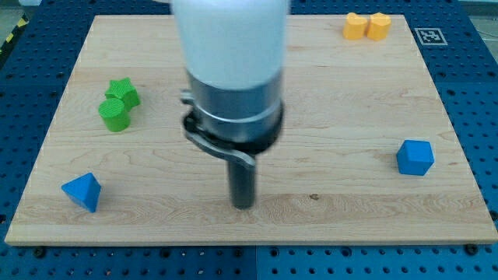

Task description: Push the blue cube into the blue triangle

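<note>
The blue cube (415, 158) sits on the wooden board near the view's right edge. The blue triangle (82, 191) lies at the board's bottom left. My tip (243, 205) rests on the board near the bottom middle, roughly midway between the two blue blocks and touching neither. The arm's white and grey body rises above it and hides the board's upper middle.
A green star-shaped block (124, 92) and a green cylinder (115, 113) sit touching at the left. Two yellow-orange blocks (367, 26) sit side by side at the top right. The wooden board (334, 101) lies on a blue perforated table.
</note>
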Motion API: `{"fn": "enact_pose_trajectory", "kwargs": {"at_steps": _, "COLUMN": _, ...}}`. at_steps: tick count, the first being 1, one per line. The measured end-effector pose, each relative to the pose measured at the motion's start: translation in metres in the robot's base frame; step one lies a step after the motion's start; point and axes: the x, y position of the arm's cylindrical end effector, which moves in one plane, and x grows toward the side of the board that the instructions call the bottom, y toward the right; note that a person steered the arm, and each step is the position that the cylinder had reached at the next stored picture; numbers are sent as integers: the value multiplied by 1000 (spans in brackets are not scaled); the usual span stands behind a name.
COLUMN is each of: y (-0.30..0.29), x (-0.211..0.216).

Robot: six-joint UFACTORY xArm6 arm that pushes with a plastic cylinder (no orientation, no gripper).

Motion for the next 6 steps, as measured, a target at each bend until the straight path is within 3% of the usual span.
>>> {"fn": "enact_pose_trajectory", "kwargs": {"at_steps": 1, "y": 75, "x": 32}}
{"fn": "enact_pose_trajectory", "kwargs": {"at_steps": 2, "y": 79, "x": 33}}
{"fn": "enact_pose_trajectory", "kwargs": {"at_steps": 4, "y": 273, "x": 0}}
{"fn": "enact_pose_trajectory", "kwargs": {"at_steps": 5, "y": 340, "x": -23}}
{"fn": "enact_pose_trajectory", "kwargs": {"at_steps": 6, "y": 339, "x": -40}}
